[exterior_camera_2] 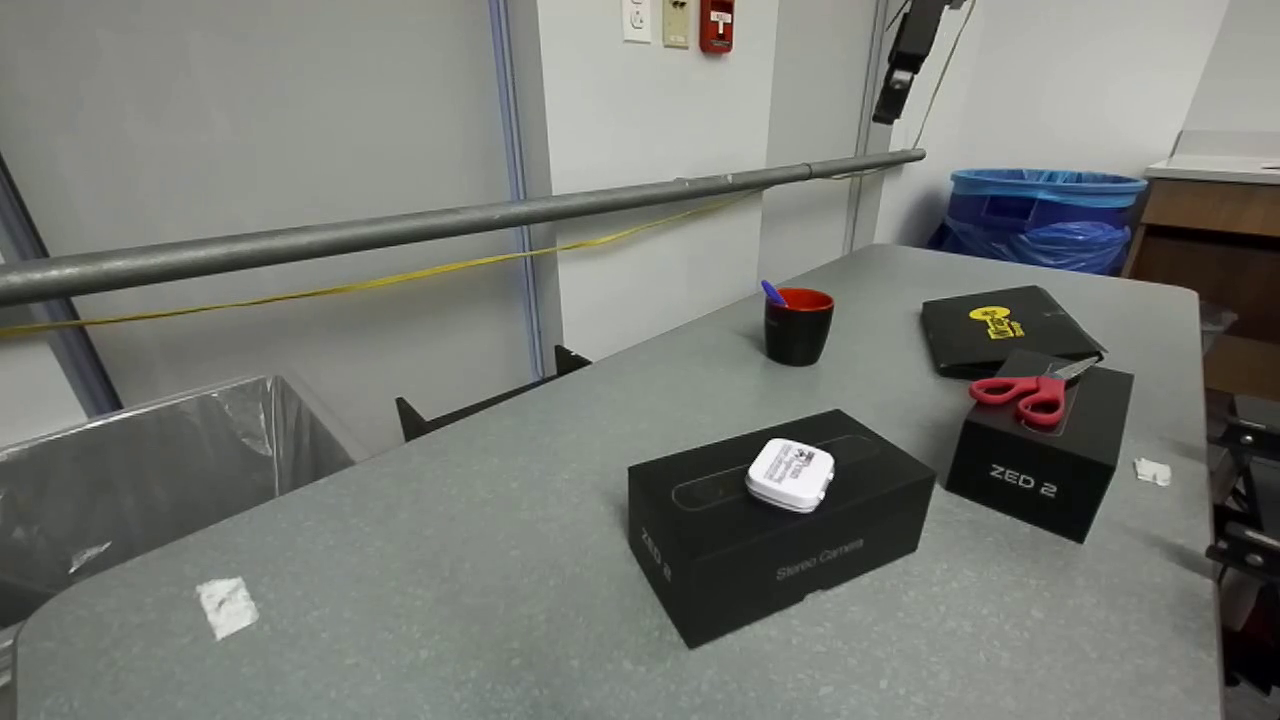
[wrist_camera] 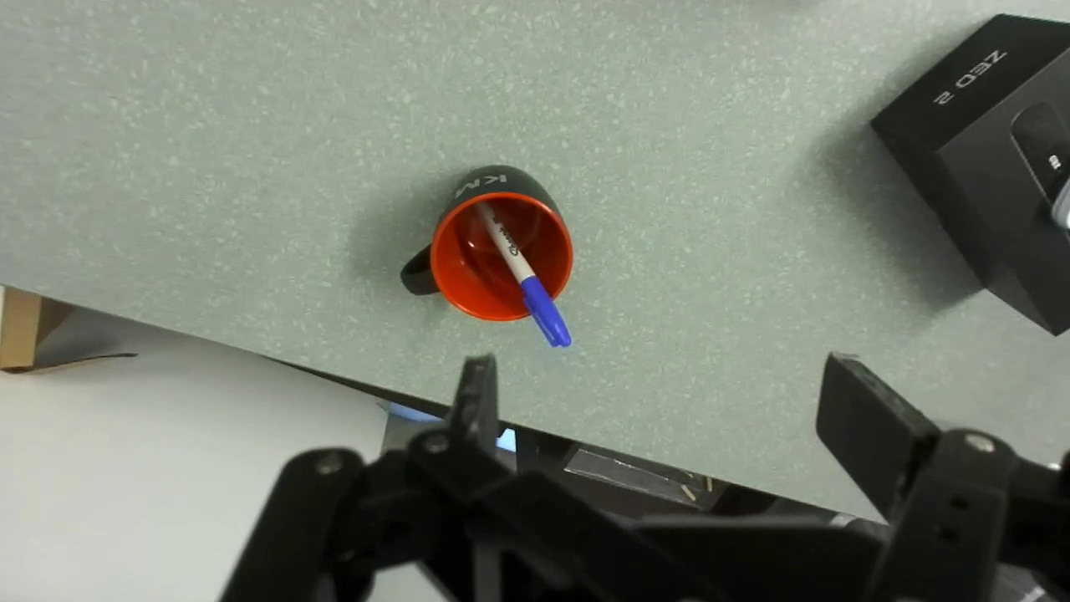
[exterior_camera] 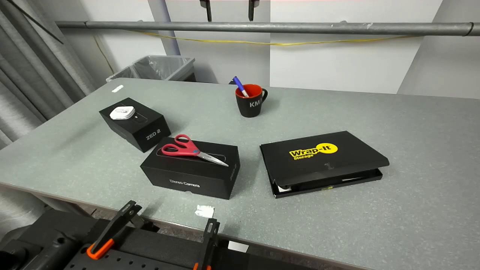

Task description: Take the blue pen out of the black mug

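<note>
The black mug [exterior_camera: 248,108] with a red-orange inside stands upright near the back edge of the table. It also shows in an exterior view [exterior_camera_2: 796,336] and in the wrist view [wrist_camera: 461,284]. The blue pen [exterior_camera: 240,86], with a blue cap and a white barrel, leans inside the mug. Its cap sticks out over the rim in an exterior view [exterior_camera_2: 772,293] and in the wrist view [wrist_camera: 545,313]. My gripper [exterior_camera: 229,17] is open and empty, high above the table and apart from mug and pen. Its wide-spread fingers show in the wrist view [wrist_camera: 659,361] and partly in an exterior view [exterior_camera_2: 888,105].
Red-handled scissors [exterior_camera: 183,148] lie on a black box [exterior_camera: 187,172]. Another black box [exterior_camera: 131,127] bears a white case [exterior_camera: 122,113]. A flat black Wrap-It box [exterior_camera: 322,161] lies at the right. A grey pipe [exterior_camera: 285,27] runs along the wall behind.
</note>
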`<state>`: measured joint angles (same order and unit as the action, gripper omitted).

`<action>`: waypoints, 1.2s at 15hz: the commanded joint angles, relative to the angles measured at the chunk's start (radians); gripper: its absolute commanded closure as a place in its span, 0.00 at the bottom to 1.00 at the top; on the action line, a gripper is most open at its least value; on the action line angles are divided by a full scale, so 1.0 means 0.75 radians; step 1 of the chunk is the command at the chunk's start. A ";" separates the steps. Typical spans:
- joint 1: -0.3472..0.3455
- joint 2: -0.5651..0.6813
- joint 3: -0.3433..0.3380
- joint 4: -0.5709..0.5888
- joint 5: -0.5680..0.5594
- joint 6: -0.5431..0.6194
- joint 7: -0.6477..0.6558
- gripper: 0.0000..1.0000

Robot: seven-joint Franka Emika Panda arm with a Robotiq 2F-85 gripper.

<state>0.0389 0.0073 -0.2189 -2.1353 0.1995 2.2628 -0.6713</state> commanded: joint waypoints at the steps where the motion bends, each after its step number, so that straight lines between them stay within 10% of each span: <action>1: -0.076 0.030 0.076 0.024 0.009 -0.005 -0.016 0.00; 18: -0.150 0.446 0.242 0.230 -0.149 0.144 0.059 0.00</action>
<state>-0.0334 0.3442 -0.0805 -1.9627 0.1091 2.3711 -0.6413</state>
